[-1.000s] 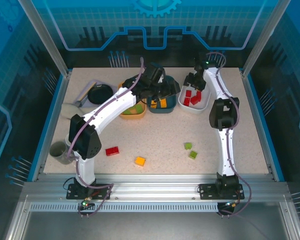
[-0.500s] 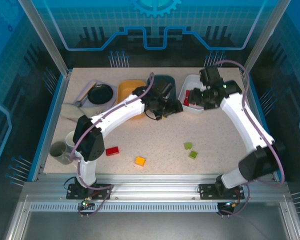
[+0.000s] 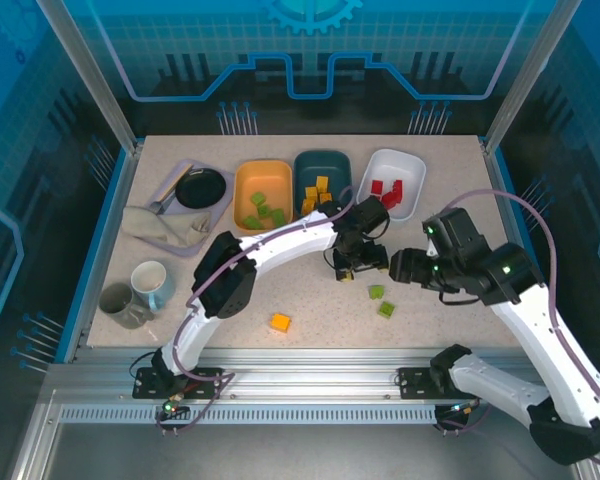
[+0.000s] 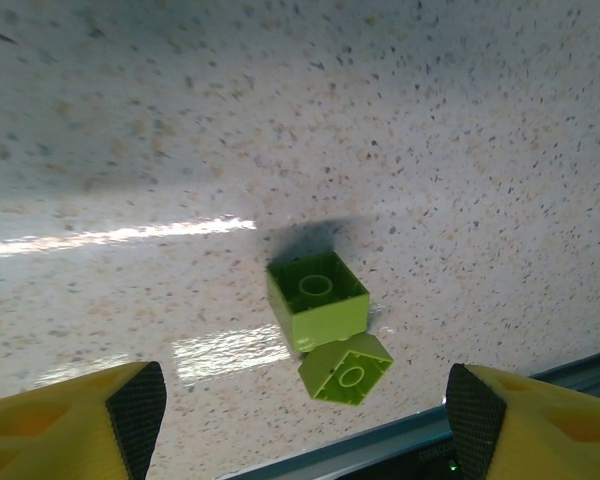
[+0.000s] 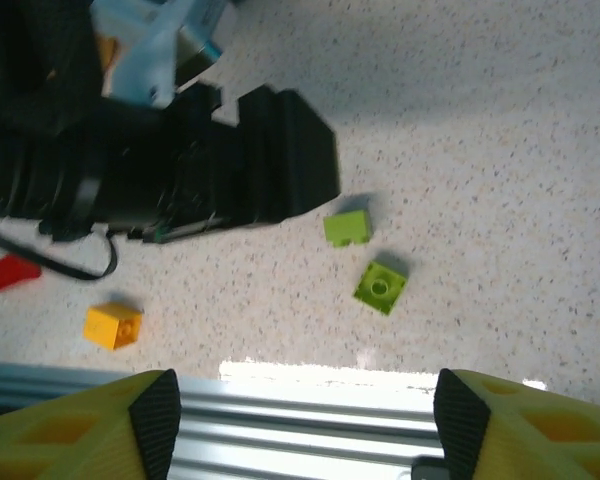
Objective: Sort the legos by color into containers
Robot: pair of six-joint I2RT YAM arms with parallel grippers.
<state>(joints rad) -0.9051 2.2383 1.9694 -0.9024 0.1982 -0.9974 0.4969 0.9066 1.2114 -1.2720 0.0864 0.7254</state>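
Two green legos (image 3: 376, 292) (image 3: 386, 309) lie close together on the table, also seen in the left wrist view (image 4: 317, 300) (image 4: 346, 369) and the right wrist view (image 5: 347, 227) (image 5: 380, 286). My left gripper (image 3: 358, 265) (image 4: 300, 430) hovers open just behind them, empty. My right gripper (image 3: 400, 266) (image 5: 305, 430) hangs open to their right, empty. An orange lego (image 3: 279, 322) (image 5: 112, 326) lies nearer the front. A red lego (image 5: 8, 272) lies by the left arm. The orange tub (image 3: 242, 205) holds green legos, the teal tub (image 3: 338, 165) yellow ones, the white tub (image 3: 412, 170) red ones.
A black bowl (image 3: 201, 187) sits on a grey tray with a cloth at the back left. Two mugs (image 3: 152, 283) (image 3: 120, 305) stand at the left edge. The left arm (image 3: 280, 240) stretches across the table's middle. A metal rail (image 5: 310, 400) runs along the near edge.
Both arms have swung away from the tubs at the back to the middle of the table, near the two green legos. The left arm now covers the red lego from above.
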